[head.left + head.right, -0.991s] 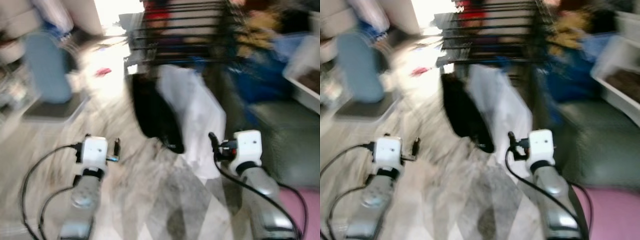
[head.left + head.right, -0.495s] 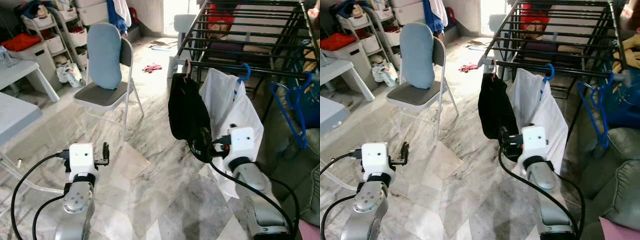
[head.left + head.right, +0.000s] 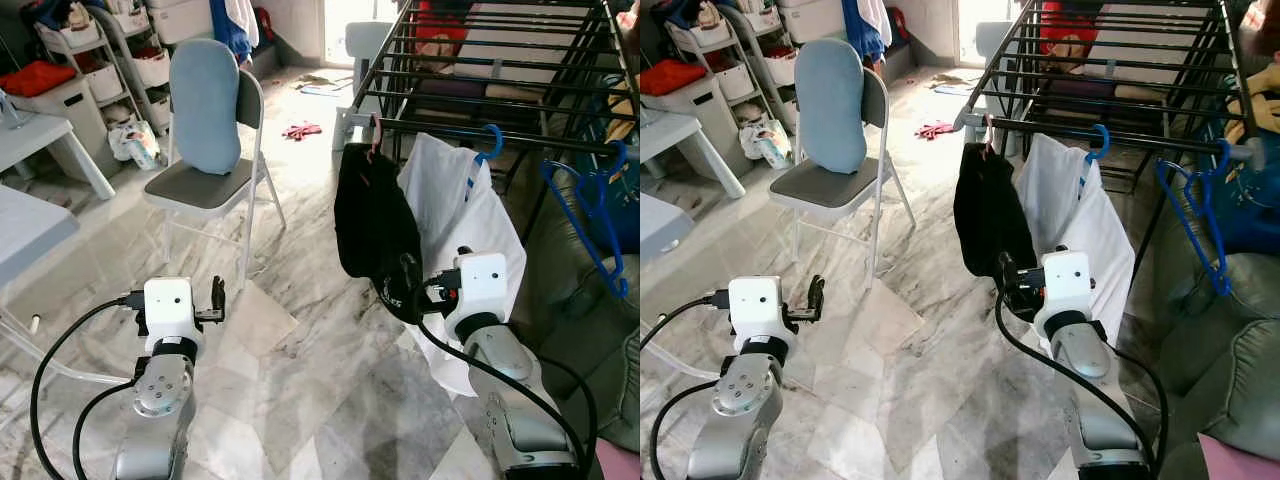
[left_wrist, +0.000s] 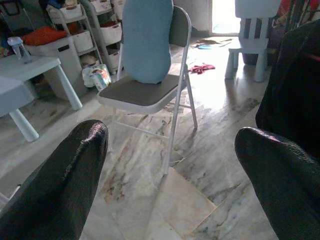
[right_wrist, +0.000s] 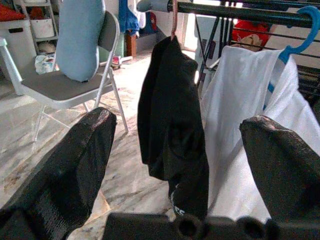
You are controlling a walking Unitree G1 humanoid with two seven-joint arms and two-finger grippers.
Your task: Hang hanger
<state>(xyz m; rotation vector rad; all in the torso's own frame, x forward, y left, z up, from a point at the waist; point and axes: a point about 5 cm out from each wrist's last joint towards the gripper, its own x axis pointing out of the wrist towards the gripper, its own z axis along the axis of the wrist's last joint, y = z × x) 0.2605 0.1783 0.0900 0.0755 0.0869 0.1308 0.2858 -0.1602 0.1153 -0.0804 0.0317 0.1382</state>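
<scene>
both pairs of fingers spread wide, empty: left fingers [image 4: 60, 185] over floor, right fingers [image 5: 75, 160] facing black garment [image 5: 172, 125]

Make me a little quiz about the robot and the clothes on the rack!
1. True or false: the black garment hangs beside the white garment on the drying rack.
2. What colour is the empty hanger at the rack's right end? A) blue B) red C) green
3. Fill in: the folding chair has a light ____ cushion on its backrest.

Key
1. True.
2. A.
3. Blue.

Bonus fact: the left hand and right hand are both open, holding nothing.
</scene>
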